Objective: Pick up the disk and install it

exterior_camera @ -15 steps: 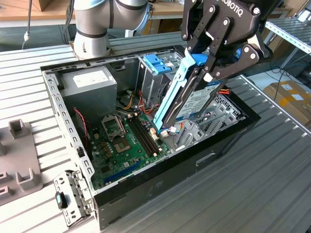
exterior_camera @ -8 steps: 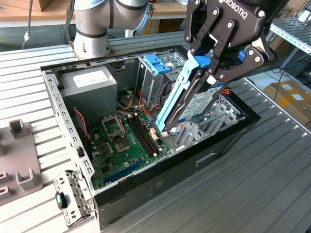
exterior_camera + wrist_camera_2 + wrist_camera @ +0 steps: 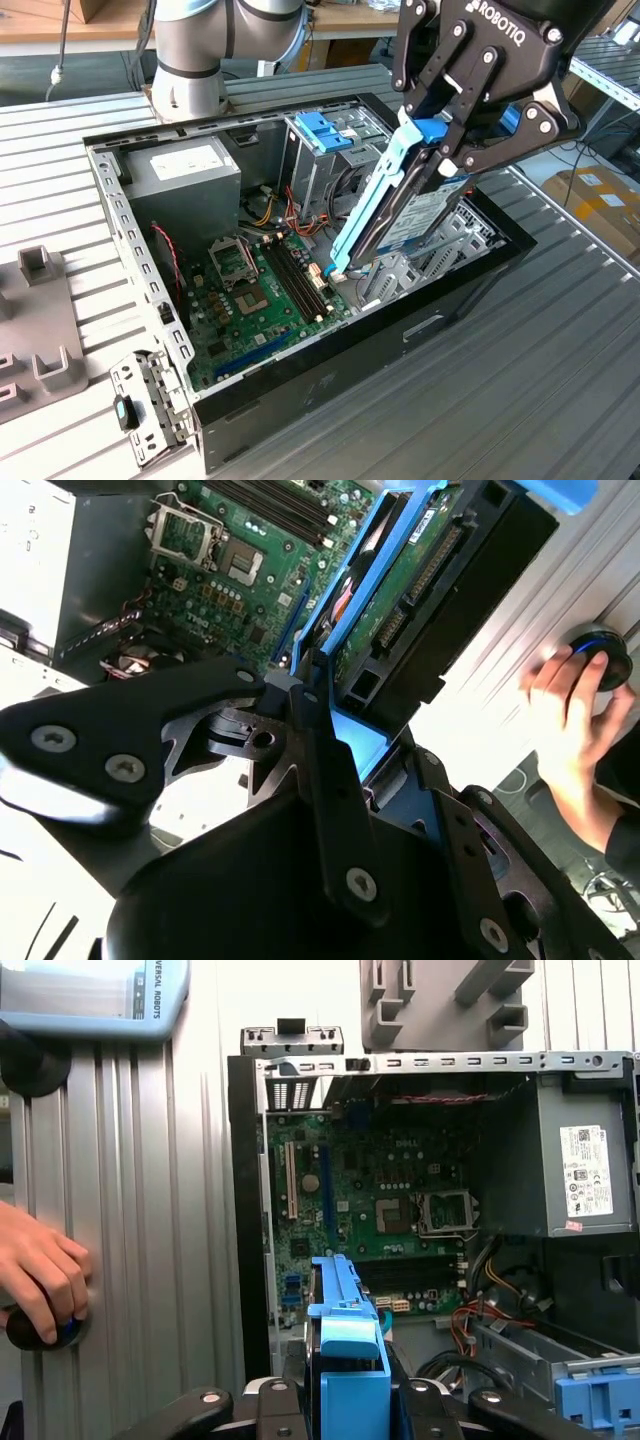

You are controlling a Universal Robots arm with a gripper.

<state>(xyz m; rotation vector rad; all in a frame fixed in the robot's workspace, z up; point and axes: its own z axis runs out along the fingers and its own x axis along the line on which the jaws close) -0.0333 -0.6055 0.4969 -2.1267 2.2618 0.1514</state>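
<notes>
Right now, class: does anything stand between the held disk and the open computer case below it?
Nothing visible does. The gripper is shut on the disk, which hangs tilted over the open case, its lower end close to the metal bay. Whether they touch cannot be told.

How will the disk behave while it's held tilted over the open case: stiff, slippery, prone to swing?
Probably stiff: the disk looks like a solid slab edged in blue plastic. It may pivot, since the gripper pinches only its upper end while it hangs tilted. That smooth plastic could slip if the lower end knocks the case.
</notes>
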